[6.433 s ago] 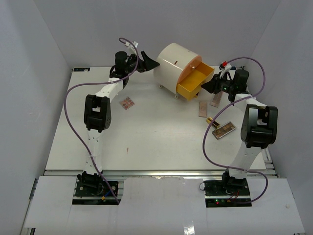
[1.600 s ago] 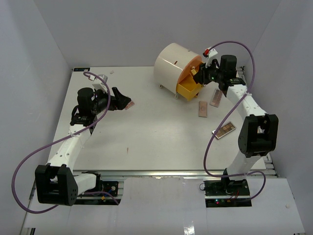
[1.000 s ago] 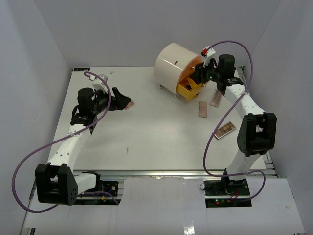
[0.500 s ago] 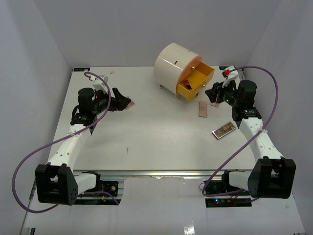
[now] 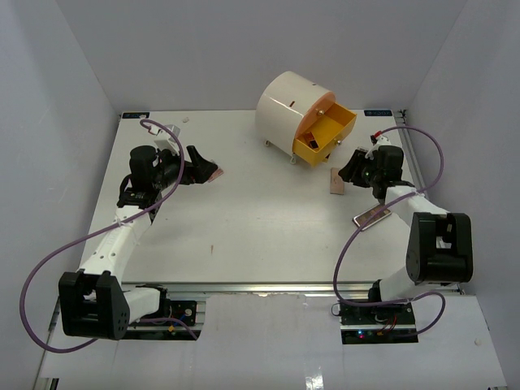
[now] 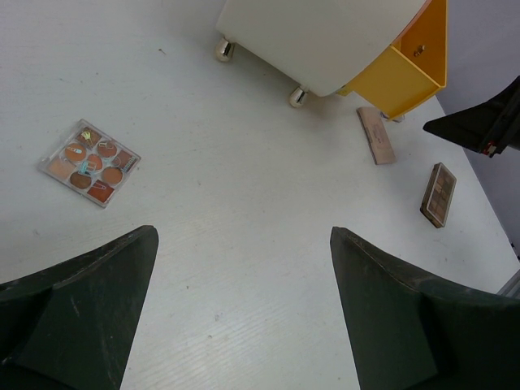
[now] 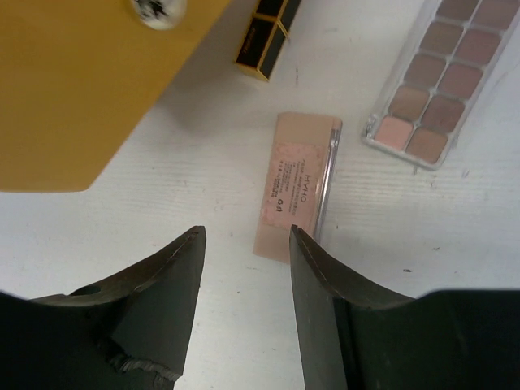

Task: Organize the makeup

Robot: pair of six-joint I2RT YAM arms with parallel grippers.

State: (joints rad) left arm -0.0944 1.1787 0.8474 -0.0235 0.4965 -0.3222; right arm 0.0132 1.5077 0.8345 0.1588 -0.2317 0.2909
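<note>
Top edge crops the lipstick tube [image 7: 264, 41]; right edge crops the palette [image 7: 443, 73].

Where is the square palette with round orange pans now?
In the top view the square palette lies flat on the left half of the table, just in front of the open left gripper, apart from it and left of the cream drawer box.

The round box's [image 5: 286, 106] yellow drawer [image 5: 325, 136] stands open, a pink palette [image 5: 336, 182] lying near it.
</note>
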